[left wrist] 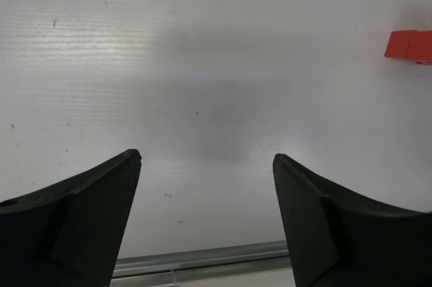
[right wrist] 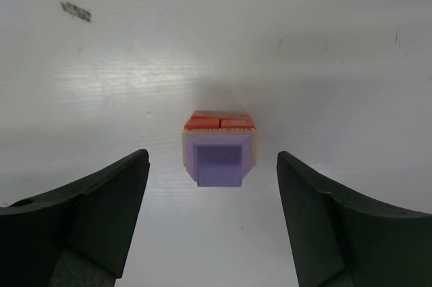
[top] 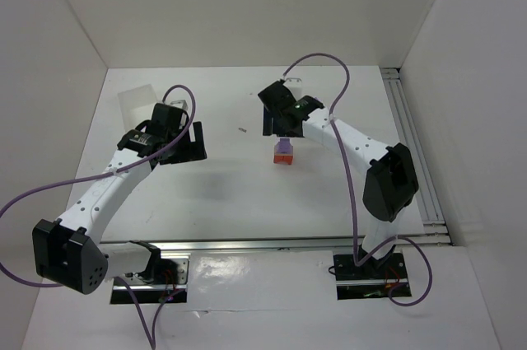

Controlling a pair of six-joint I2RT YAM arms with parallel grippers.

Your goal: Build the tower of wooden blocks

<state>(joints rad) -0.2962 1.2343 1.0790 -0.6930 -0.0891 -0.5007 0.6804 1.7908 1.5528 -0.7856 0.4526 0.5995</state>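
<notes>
The wood block tower [top: 283,153] stands mid-table: red-orange cubes [right wrist: 219,122] at the bottom, a thin pale tan edge, and a lilac cube [right wrist: 219,161] on top. My right gripper [right wrist: 211,158] hangs over it, open, with a dark finger well clear on each side and nothing held. In the top view that gripper [top: 280,126] sits just behind the tower. My left gripper [left wrist: 206,157] is open over bare table, and in the top view it [top: 191,142] is off to the left. A red-orange block [left wrist: 408,45] shows at the right edge of the left wrist view.
A translucent white plastic box [top: 136,101] lies at the back left. A tiny dark speck [top: 242,129] sits between the arms. Metal rails run along the right side [top: 412,144] and the near edge [top: 272,245]. White walls enclose the table.
</notes>
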